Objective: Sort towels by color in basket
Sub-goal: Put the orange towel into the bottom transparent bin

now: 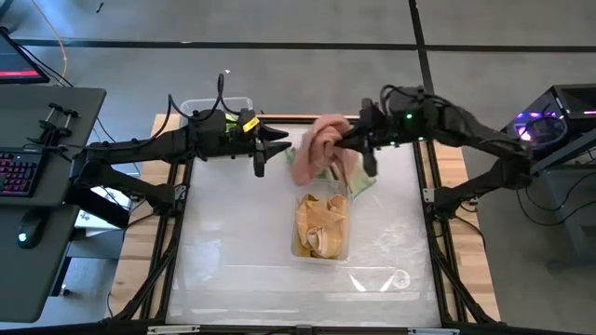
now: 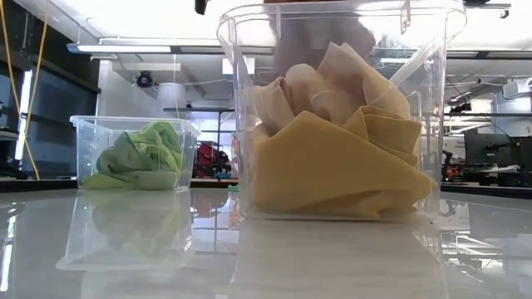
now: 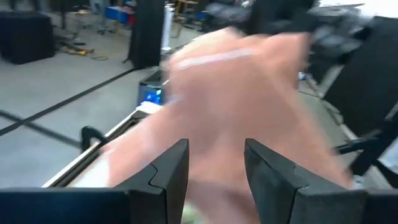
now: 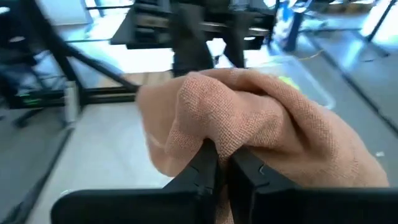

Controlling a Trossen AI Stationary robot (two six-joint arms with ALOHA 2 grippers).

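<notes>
A salmon pink towel (image 1: 317, 149) hangs bunched above the far middle of the table, held by my right gripper (image 1: 346, 141), which is shut on it. The right wrist view shows the pink towel (image 4: 267, 112) heaped over the right gripper (image 4: 221, 152). My left gripper (image 1: 277, 145) is open and level, just left of the towel. In its wrist view the pink towel (image 3: 249, 93) fills the space beyond the left gripper (image 3: 216, 165). Mustard towels (image 1: 321, 223) fill a clear bin (image 1: 296, 249). A pale green towel (image 1: 361, 182) lies under the pink one. My right gripper pinches a fold (image 4: 214, 134) of the salmon pink towel between its two fingers. The fingers come in level from the table's right. The cloth bunches over the fingertips and hangs slack below them, lifted off the table.
A second clear bin (image 2: 137, 154) with lime green towels (image 2: 141, 149) stands at the far left, under my left arm in the high view. The mustard bin (image 2: 332, 116) stands mid-table, near the low camera. Bare white table (image 1: 233, 251) lies left of and in front of it.
</notes>
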